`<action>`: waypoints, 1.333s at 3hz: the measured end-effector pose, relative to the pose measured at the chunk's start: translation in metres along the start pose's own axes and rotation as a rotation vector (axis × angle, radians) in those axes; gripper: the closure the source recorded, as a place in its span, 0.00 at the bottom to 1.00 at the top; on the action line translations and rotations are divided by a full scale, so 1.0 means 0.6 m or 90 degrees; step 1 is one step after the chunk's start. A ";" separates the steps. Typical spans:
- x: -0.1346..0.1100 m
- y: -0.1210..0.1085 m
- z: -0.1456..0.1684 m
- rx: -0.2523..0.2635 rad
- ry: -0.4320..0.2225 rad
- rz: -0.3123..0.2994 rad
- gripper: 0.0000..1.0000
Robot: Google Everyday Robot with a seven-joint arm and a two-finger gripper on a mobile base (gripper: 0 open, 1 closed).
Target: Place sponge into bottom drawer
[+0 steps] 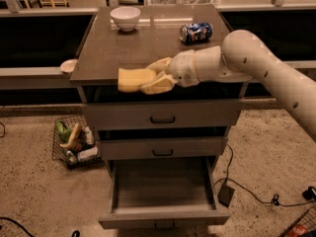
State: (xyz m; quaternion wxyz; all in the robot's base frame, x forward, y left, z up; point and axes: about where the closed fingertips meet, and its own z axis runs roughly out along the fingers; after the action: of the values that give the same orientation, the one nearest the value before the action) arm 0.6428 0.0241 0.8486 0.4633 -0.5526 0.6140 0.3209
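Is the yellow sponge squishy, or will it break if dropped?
Probably squishy: the sponge looks like soft foam with rounded corners, so the pincer, closed on it at the front edge of the cabinet top, likely dents it. It seems light, held by one end without sagging. A drop into the open bottom drawer shouldn't hurt it.

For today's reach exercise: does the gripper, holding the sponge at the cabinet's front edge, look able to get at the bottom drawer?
Probably yes. The gripper grips the sponge at the front edge of the cabinet top, and the bottom drawer stands pulled out below, nothing covering it.
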 end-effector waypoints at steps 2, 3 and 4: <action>0.153 0.166 0.045 -0.063 0.060 0.132 1.00; 0.188 0.198 0.060 -0.070 0.077 0.148 1.00; 0.200 0.202 0.068 -0.080 0.095 0.138 1.00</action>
State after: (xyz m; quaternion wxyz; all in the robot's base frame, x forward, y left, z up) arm 0.5379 0.0377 0.7086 0.3433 -0.5337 0.6814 0.3647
